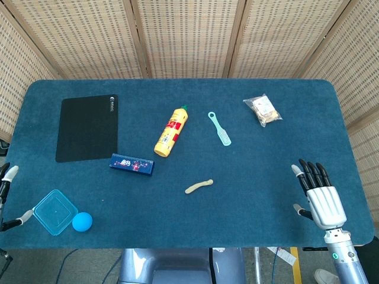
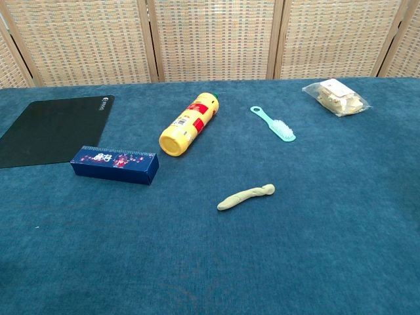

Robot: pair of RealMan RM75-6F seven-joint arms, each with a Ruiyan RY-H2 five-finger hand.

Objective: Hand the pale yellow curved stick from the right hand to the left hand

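Note:
The pale yellow curved stick lies flat on the blue table, near the middle and toward the front edge. My right hand hovers at the front right, fingers spread and holding nothing, well to the right of the stick. Only the fingertips of my left hand show at the far left edge of the head view; they are spread open. Neither hand appears in the chest view.
A yellow bottle lies behind the stick, with a teal brush and a snack bag further right. A dark blue box, a black mat, a clear blue container and a blue ball are on the left.

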